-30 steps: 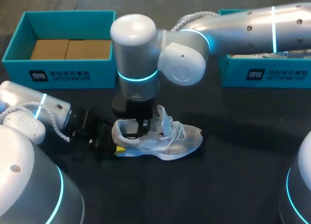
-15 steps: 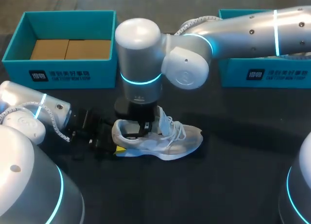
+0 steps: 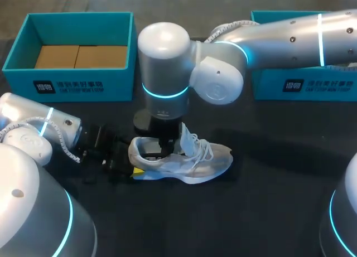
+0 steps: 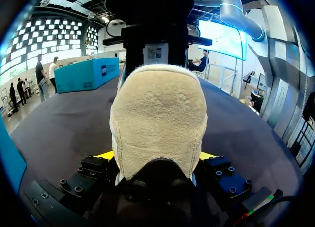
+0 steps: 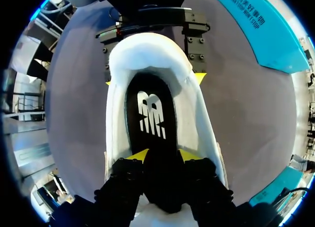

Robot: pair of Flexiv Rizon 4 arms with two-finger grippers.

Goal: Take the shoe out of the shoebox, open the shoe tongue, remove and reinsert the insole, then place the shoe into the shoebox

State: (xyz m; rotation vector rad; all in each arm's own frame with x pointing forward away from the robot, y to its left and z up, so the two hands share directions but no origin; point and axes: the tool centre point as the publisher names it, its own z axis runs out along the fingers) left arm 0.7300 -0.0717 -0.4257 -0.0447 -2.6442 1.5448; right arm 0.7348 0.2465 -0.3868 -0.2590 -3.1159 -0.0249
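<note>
Where the middle of the black-clothed table (image 3: 268, 201) lies, the white mesh shoe (image 3: 189, 159) is set on its sole, laces loose. Its rounded tan suede heel (image 4: 157, 113) is clamped from both sides by the left gripper (image 4: 156, 158). The right gripper (image 5: 164, 155) is lowered into the shoe's opening, over the flat black insole (image 5: 150, 113); whether it grips cannot be told. A teal cardboard shoebox (image 3: 67, 81) is placed at the far left corner, a second box (image 3: 312, 84) at the far right.
</note>
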